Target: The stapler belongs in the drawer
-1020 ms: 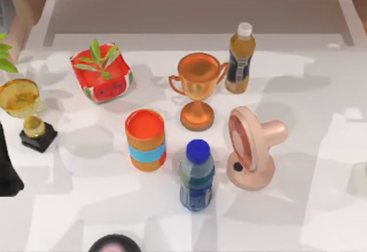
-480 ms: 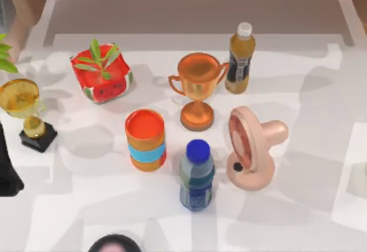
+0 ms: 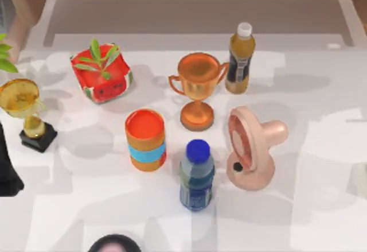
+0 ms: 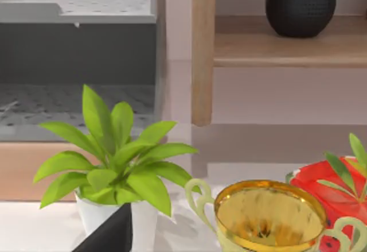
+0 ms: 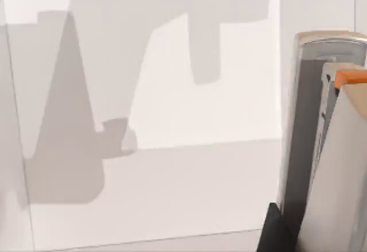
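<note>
The stapler [image 5: 321, 148] stands up right beside the right pincer, seen close in the right wrist view, above the white table [image 5: 172, 177]. I cannot tell if that pincer grasps it. The left arm sits at the table's left edge by the gold trophy [image 3: 23, 100].

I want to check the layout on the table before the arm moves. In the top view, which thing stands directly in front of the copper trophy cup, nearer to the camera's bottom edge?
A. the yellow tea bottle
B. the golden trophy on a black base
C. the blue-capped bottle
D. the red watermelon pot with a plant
C: the blue-capped bottle stands below the copper trophy cup in the top view, between the orange can and the pink fan.
</note>
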